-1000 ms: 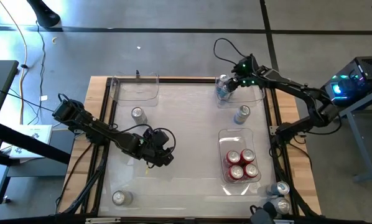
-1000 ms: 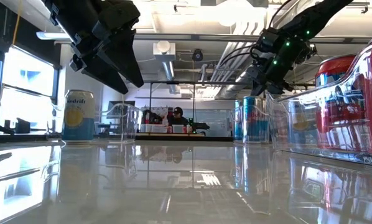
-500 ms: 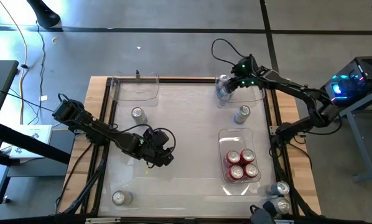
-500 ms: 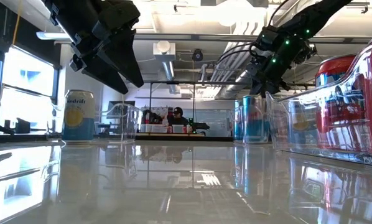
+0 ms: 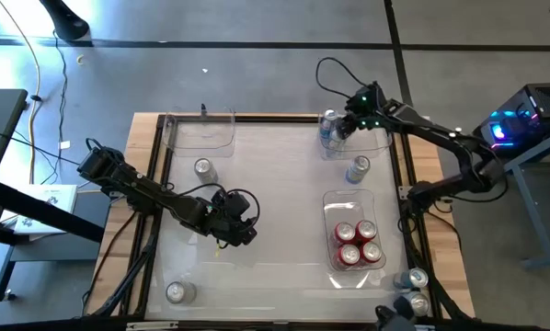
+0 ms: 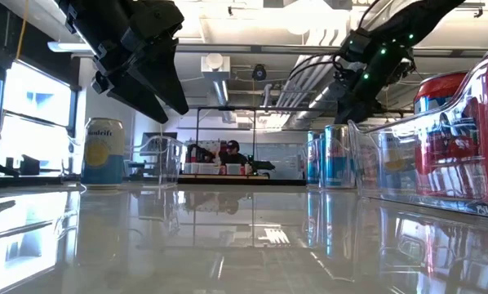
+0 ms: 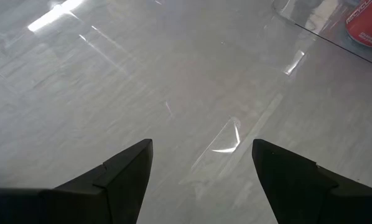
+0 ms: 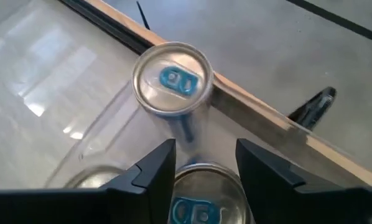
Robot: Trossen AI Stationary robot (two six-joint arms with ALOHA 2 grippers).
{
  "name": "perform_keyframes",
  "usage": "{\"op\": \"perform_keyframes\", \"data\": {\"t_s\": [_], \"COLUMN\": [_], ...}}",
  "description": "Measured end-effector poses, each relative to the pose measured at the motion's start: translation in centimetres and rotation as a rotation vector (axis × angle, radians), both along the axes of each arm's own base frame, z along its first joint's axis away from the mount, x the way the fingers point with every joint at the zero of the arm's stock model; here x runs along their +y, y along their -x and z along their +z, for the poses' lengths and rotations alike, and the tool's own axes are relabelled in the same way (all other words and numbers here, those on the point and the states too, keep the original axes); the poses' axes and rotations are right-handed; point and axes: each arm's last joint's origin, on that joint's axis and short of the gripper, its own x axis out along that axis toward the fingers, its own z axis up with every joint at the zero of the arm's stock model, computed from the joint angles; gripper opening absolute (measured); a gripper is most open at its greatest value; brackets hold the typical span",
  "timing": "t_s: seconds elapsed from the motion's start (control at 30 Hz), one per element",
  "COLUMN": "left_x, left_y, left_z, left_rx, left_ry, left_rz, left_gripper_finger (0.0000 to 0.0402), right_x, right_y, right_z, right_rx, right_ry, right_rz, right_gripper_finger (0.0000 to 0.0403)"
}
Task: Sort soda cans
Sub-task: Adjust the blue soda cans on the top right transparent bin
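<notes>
The left gripper [image 5: 231, 223], jaws wide open and empty, hovers over the table's [image 5: 275, 193] bare middle. At the far right corner, the right gripper [image 5: 344, 127], parted and holding nothing, hangs directly above blue soda cans [image 8: 172, 78] standing in a clear bin [image 5: 378, 142].

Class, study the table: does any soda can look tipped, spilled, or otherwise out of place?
None looks tipped or spilled. Two cans stand on the clear surface at the table's right near corner, outside any bin.
</notes>
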Motion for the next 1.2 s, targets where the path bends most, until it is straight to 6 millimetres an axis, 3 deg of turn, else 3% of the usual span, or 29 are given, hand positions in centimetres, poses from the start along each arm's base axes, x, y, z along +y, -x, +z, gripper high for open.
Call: {"op": "perform_keyframes", "data": {"t_s": [0.1, 0.33, 0.47, 1.2], "left_x": [0.0, 0.0, 0.0, 0.0], "left_y": [0.0, 0.0, 0.0, 0.0], "left_z": [0.0, 0.0, 0.0, 0.0], "left_rx": [0.0, 0.0, 0.0, 0.002], "left_ry": [0.0, 0.001, 0.002, 0.003], "left_rz": [0.0, 0.0, 0.0, -0.002], "left_gripper_finger": [0.0268, 0.0268, 0.0268, 0.0268], "right_x": [0.3, 0.3, 0.3, -0.8], "right_y": [0.5, 0.8, 0.8, -0.1], "right_z": [0.8, 0.9, 0.9, -1.0], "right_rx": [-0.014, 0.005, 0.008, 0.055], "right_ry": [0.027, 0.034, 0.036, -0.023], "right_rz": [0.017, 0.061, 0.064, 0.053], "right_gripper_finger": [0.0176, 0.0272, 0.0303, 0.0306]}}
